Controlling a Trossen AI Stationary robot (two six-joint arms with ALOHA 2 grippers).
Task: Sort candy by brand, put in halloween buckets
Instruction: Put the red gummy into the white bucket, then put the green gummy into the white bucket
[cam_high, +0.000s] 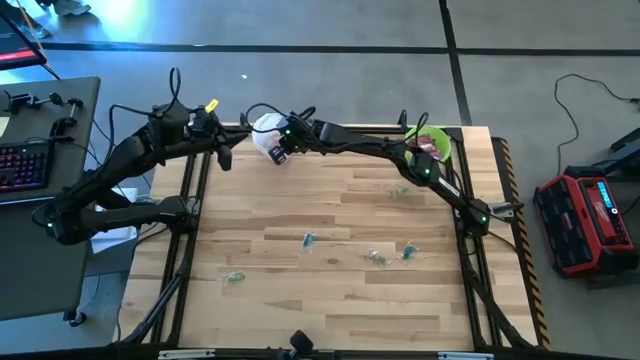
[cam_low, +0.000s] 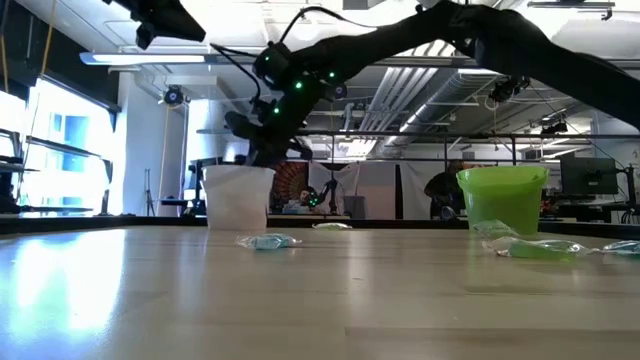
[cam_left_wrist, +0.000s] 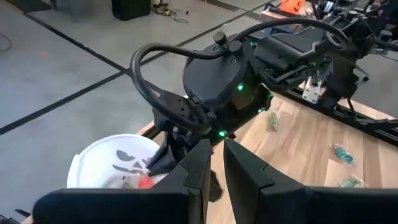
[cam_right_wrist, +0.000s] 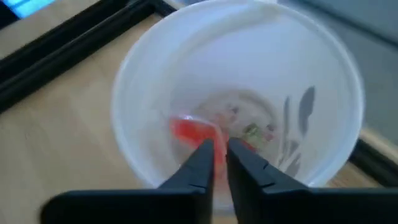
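Observation:
The white bucket (cam_high: 266, 128) (cam_low: 238, 195) stands on its base at the table's far edge, left of centre, with a red candy (cam_right_wrist: 186, 132) and other clear-wrapped pieces (cam_right_wrist: 252, 130) on its bottom. My right gripper (cam_high: 280, 148) (cam_right_wrist: 217, 149) reaches down into its mouth, fingers all but together, with the red candy just past the tips. The green bucket (cam_high: 438, 150) (cam_low: 502, 195) stands at the far right with magenta packets (cam_high: 427, 143) inside. My left gripper (cam_high: 224, 156) (cam_left_wrist: 216, 155) hangs shut and empty, left of the white bucket. My right gripper slants down from above into the white bucket's mouth. The red candy lies at the bucket's bottom beside the fingertips (cam_right_wrist: 205, 152); whether they touch it, I cannot tell.
Several clear-wrapped candies lie loose on the wooden table (cam_high: 340, 300): bluish ones (cam_high: 308, 239) (cam_high: 408, 250), greenish ones (cam_high: 234, 278) (cam_high: 400, 190) (cam_low: 540, 248). Dark frame rails (cam_high: 190, 250) run along both sides of the table. A red case (cam_high: 585, 220) sits on the floor at the right.

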